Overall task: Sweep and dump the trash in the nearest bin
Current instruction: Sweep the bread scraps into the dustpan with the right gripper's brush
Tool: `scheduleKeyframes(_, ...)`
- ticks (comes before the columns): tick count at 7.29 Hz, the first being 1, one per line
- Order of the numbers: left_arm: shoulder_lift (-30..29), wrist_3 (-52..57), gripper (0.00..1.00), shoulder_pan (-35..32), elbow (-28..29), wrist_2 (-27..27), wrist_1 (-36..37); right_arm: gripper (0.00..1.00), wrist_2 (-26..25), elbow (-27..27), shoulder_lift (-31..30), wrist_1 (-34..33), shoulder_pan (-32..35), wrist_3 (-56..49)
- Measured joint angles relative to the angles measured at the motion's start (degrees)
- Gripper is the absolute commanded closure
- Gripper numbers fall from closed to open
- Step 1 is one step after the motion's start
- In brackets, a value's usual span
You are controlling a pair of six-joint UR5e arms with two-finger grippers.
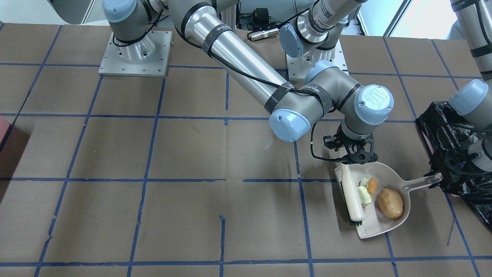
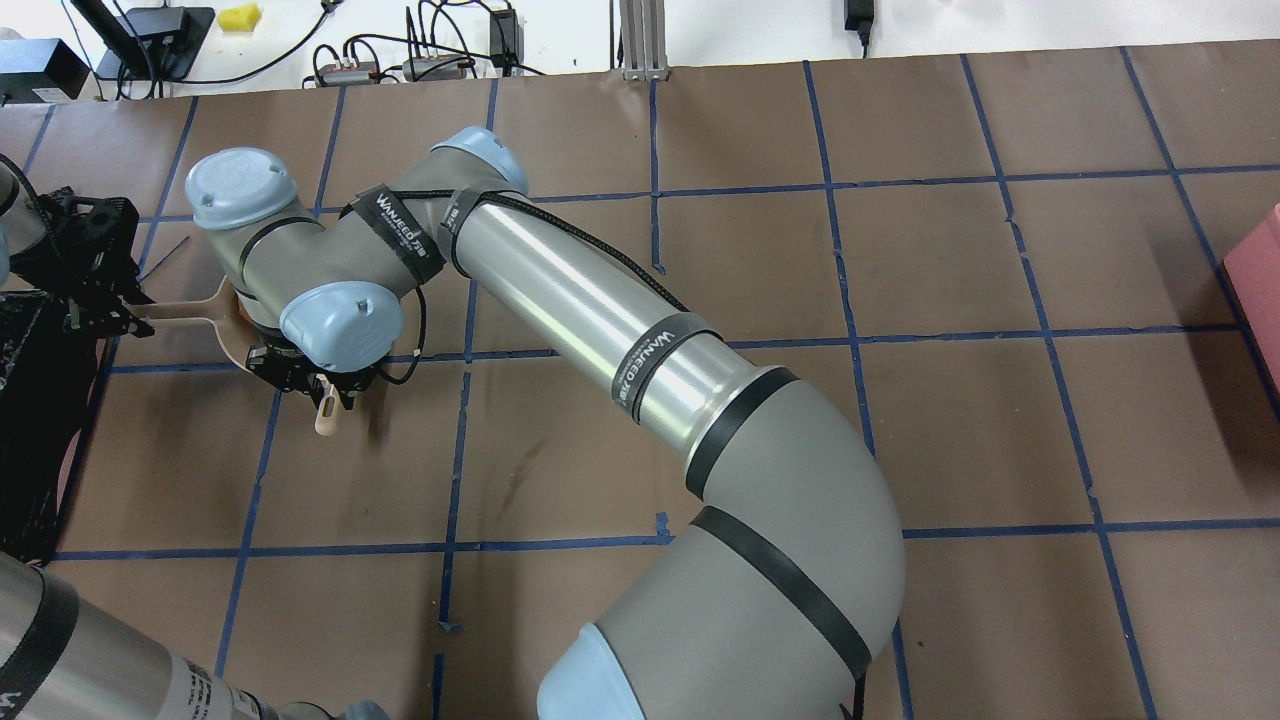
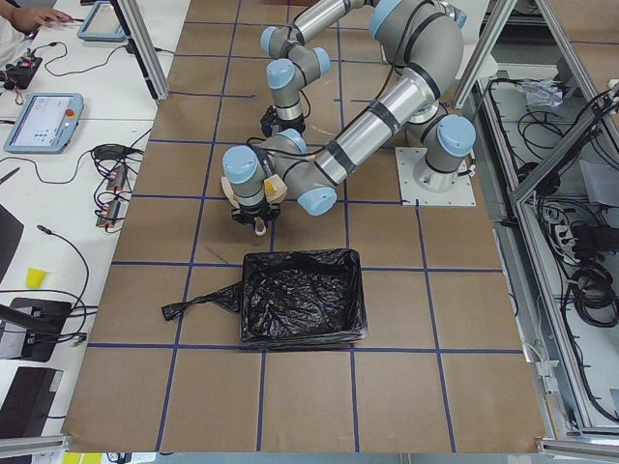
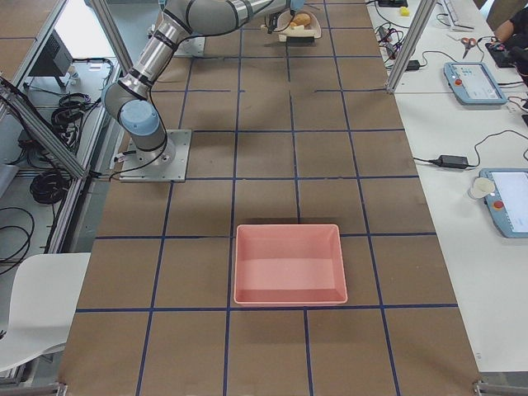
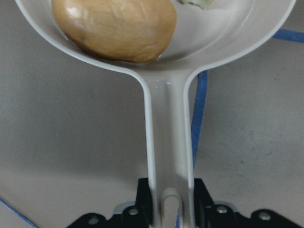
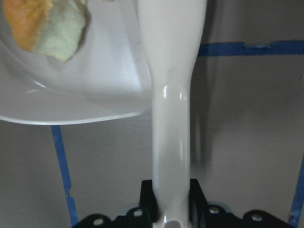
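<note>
The trash lies in the dustpan, lower right.
The left gripper clamps its handle, the right gripper the brush; arm straps bear lettering.

Right gripper clasping pale brush handle, left gripper clasping dustpan handle, black-lined bin beside it
</note>
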Motion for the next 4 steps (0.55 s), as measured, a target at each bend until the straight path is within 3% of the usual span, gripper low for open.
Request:
scheduleKeyframes(2,-0.06,-0.11,0.98,0.36,-0.33,-2.17,-0.5,0.93,-0.11,0.09,0.03,-1.61,0.06,-2.89)
scheduleKeyframes(4,-0.09,-0.23,0.98,0.97,-1.1,-5.12,-1.13,0.94,-1.63,0.81,-1.23,0.84,-0.68,-3.21)
